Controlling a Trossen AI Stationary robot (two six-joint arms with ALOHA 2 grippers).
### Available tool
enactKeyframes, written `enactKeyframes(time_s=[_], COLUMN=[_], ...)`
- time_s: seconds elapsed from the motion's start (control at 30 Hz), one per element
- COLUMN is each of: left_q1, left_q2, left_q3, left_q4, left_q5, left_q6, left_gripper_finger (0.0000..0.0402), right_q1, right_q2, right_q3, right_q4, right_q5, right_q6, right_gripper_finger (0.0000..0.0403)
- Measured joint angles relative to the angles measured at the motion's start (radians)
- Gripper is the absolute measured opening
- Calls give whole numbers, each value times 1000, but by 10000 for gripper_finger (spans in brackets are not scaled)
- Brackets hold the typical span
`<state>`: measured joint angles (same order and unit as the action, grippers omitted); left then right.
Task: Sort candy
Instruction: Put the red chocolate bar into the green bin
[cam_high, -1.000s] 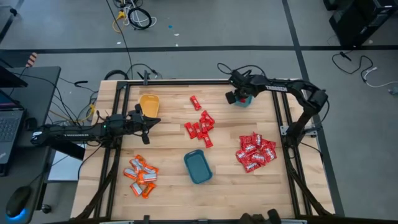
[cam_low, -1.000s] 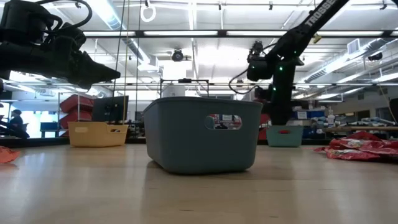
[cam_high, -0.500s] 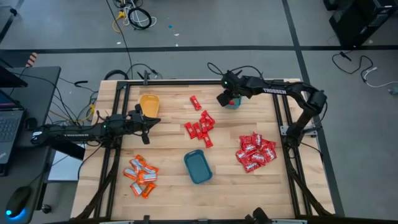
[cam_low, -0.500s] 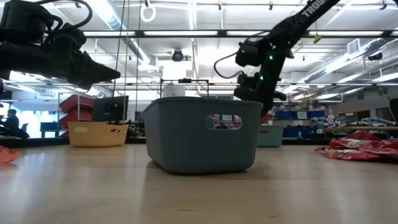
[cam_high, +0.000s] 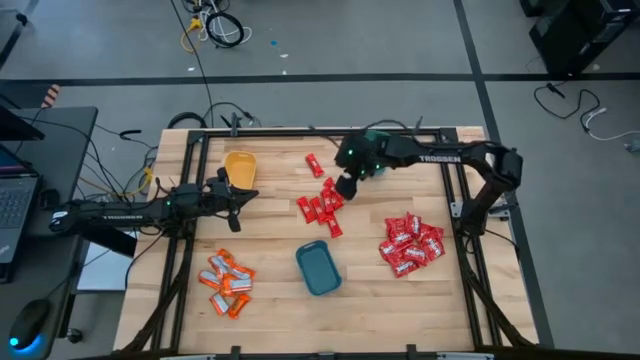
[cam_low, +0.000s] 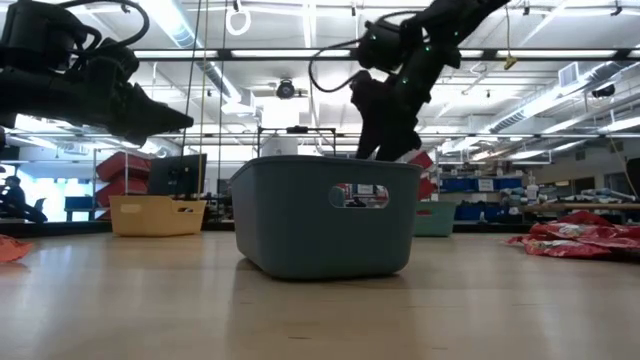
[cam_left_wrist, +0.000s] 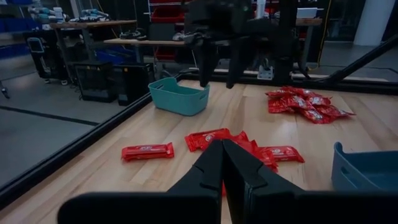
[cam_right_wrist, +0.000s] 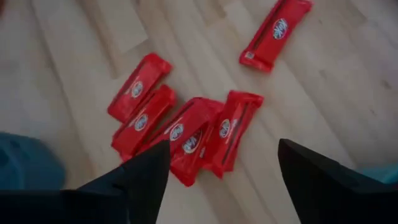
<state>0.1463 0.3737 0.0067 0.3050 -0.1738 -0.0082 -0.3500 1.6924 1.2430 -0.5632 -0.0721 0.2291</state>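
The candy lies in three heaps on the table: narrow red bars (cam_high: 322, 205) in the middle, with a lone bar (cam_high: 314, 164) farther back; wider red packets (cam_high: 410, 243) at the right; orange-and-white packets (cam_high: 228, 283) at the near left. My right gripper (cam_high: 345, 185) hangs open above the far right side of the bar heap (cam_right_wrist: 186, 134), slanting down, with nothing between its fingers. My left gripper (cam_high: 240, 197) waits shut and level at the table's left side, above the wood.
A yellow bin (cam_high: 240, 167) stands at the far left. A blue-grey bin (cam_high: 318, 268) stands near the front middle. A small teal bin (cam_left_wrist: 179, 96) sits at the far side, beside my right arm. Bare wood lies between the heaps.
My right gripper has left the small teal bin at the far right and swung toward the table's left and near side, rising and rolling, until it is over the red bars. Its fingers now stand wider apart. The teal bin has shifted a little toward the left.
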Motion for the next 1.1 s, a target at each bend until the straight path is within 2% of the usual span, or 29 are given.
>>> enactKeyframes(time_s=[0.1, 0.17, 0.37, 0.77, 1.1], left_q1=[0, 0, 0, -3, -3], left_q2=[0, 0, 0, 9, 10], left_q3=[0, 0, 0, 0, 0], left_q4=[-11, -16, -22, -30, -36], left_q5=[0, 0, 0, -12, -11], left_q6=[0, 0, -3, -4, -4], left_gripper_finger=[12, 12, 12, 12, 12], right_q1=[44, 61, 63, 40, 30], right_q2=[6, 17, 44, 185, 252], right_q3=[0, -6, -47, -61, -61], right_q4=[24, 49, 166, 200, 231], right_q5=[92, 107, 96, 72, 70], right_q6=[37, 52, 74, 99, 120], right_gripper_finger=[286, 280, 261, 257, 229])
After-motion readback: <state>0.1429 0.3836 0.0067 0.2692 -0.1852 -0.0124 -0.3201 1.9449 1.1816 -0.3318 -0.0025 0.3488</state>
